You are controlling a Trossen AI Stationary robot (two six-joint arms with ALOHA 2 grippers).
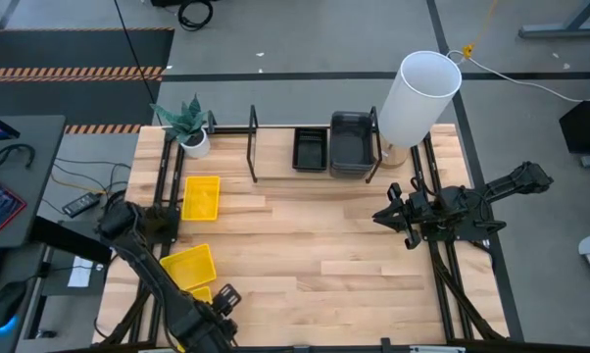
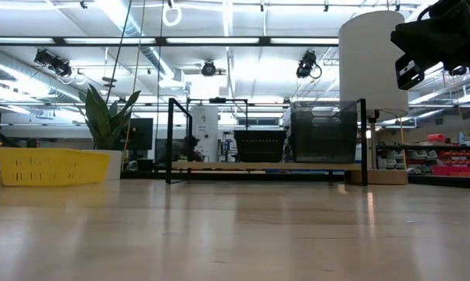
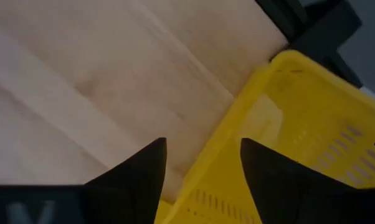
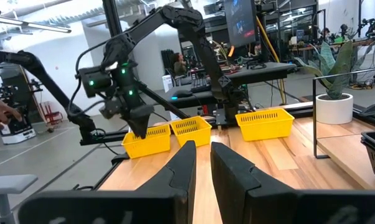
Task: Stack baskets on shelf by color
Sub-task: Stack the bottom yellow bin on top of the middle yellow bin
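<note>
Three yellow baskets sit on the table's left side: one far (image 1: 201,196), one in the middle (image 1: 188,267), and one at the near edge (image 1: 203,293) partly under my left gripper (image 1: 224,297). That gripper is open and points down. In its wrist view one finger (image 3: 144,171) is over bare wood and the other (image 3: 268,174) over the basket's inside (image 3: 299,124), so its wall runs between them; I cannot tell if they touch. My right gripper (image 1: 383,214) hovers high right of centre, its fingers (image 4: 203,152) nearly together on nothing. On the shelf (image 1: 253,142) rest a black basket (image 1: 310,149) and stacked grey baskets (image 1: 352,142).
A tall white cylinder (image 1: 417,98) stands at the shelf's right end, and a potted plant (image 1: 189,127) at its left end. Bare wood (image 1: 315,245) lies between the arms. People and other equipment show in the room beyond the table's left side (image 4: 7,118).
</note>
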